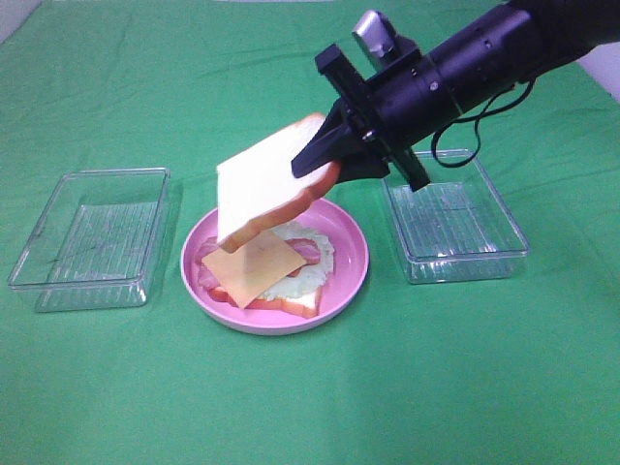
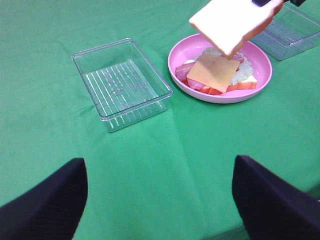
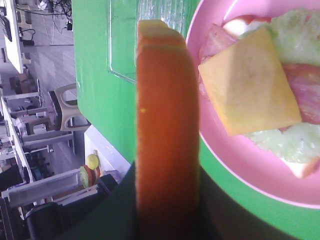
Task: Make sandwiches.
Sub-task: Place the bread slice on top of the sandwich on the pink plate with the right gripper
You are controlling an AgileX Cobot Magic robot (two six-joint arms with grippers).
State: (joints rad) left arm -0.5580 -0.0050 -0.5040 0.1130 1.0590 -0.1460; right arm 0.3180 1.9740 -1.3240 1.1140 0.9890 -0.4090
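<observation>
Clearly, the top bread slice (image 1: 266,181) is held in the air above the pink plate (image 1: 344,273), tilted steeply, with its lower corner hanging just over the cheese (image 1: 254,266) and not touching it as far as can be seen. It is gripped at its crusted edge by the right gripper (image 1: 334,155), whose jaws are closed on it; in the right wrist view the orange-brown crust (image 3: 167,145) is seen edge-on between the dark jaws. On the plate the rest of the sandwich is stacked: a bottom bread slice (image 1: 295,303), a lettuce leaf (image 1: 315,250), bacon (image 1: 307,252) and, on top, the square cheese slice, which is laid a little askew. The plate is placed on the green cloth (image 1: 310,407) between two clear trays. The left tray (image 1: 92,237) is seen close to the plate, the right tray (image 1: 455,228) near it too, partly under the right arm. The left gripper (image 2: 160,200) is seen only in its own wrist view, high over the cloth and away from the plate; its jaws are spread wide and nothing is held between them.
</observation>
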